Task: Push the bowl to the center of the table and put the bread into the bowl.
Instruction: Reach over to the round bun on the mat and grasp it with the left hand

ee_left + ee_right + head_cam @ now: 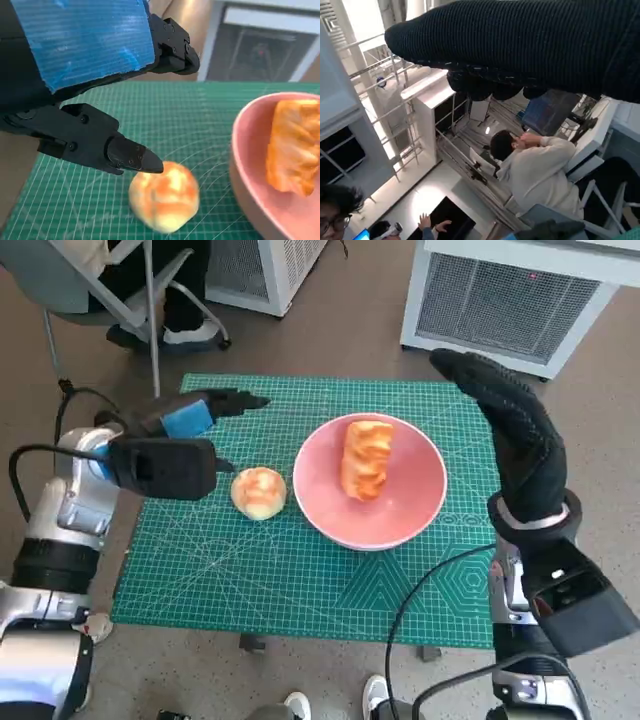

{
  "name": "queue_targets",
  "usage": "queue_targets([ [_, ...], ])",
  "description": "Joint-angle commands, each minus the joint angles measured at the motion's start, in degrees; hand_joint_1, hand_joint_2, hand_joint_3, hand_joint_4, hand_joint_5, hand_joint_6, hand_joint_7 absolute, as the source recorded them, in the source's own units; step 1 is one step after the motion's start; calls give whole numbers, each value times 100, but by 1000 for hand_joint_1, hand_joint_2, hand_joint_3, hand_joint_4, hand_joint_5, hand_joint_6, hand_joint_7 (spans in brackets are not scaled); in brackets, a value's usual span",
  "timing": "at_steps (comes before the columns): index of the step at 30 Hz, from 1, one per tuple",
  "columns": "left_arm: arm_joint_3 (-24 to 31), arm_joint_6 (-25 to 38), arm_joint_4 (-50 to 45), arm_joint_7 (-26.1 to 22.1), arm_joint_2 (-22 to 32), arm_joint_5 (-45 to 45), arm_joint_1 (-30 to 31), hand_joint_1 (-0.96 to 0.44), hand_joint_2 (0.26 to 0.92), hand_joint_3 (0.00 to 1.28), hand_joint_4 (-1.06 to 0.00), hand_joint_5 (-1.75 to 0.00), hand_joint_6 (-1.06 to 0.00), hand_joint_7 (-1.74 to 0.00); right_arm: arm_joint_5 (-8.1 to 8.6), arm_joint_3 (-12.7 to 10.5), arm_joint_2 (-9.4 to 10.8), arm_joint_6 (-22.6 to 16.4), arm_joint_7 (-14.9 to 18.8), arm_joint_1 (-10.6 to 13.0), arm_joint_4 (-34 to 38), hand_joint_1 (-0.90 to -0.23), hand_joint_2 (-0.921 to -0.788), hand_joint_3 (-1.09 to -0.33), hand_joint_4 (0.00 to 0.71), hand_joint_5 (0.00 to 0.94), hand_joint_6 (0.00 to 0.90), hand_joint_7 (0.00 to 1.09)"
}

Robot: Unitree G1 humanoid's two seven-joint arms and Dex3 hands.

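Observation:
A pink bowl (400, 512) sits near the middle of the green cutting mat (300, 580), with a long golden bread (366, 457) lying in it. A round bun (259, 492) rests on the mat just left of the bowl. My left hand (185, 430) hovers over the mat's left part, fingers apart, holding nothing; in the left wrist view its fingertip (145, 161) is right above the bun (164, 196), and the bowl (250, 185) with the bread (295, 145) shows beside it. My right hand (515, 430) is raised at the mat's right edge, fingers stretched out, holding nothing.
A white ventilated unit (510, 300) stands beyond the table's far right, another (270, 270) at the far middle. A chair and a person's feet (185, 335) are at the far left. Cables (430, 590) run over the mat's near right. The right wrist view shows people (535, 170) in the room.

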Motion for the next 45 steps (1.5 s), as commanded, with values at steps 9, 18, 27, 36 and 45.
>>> queue_targets([
  [9, -279, 155, 650, 259, -226, 304, -92, -182, 868, 0, -253, -10, -313, -261, 137, 12, -59, 24, 177, -23, 84, -605, -921, -896, -1, 505, -1, 681],
  [18, -637, 321, 1283, 354, -588, 606, -315, -211, 868, 0, -257, -5, -310, -264, 111, 13, -94, 29, 164, 13, 9, -604, -921, -898, -1, 508, -1, 684],
  [27, -946, 495, 1949, 357, -927, 851, -612, -258, 869, 1, -246, -3, -307, -276, 73, 1, -134, -9, 150, 20, -12, -604, -921, -900, -1, 513, -1, 691],
  [36, -1118, 346, 2707, 736, -1259, 949, -758, -254, 872, 1, -333, -31, -351, -331, 76, -2, -149, -9, 148, 24, -31, -602, -921, -907, -1, 518, -1, 697],
  [45, -1180, -34, 3150, 1284, -1401, 987, -698, -139, 909, 27, -645, -453, -488, -808, 81, -3, -145, 1, 141, 33, -51, -605, -921, -907, -1, 514, -1, 696],
])
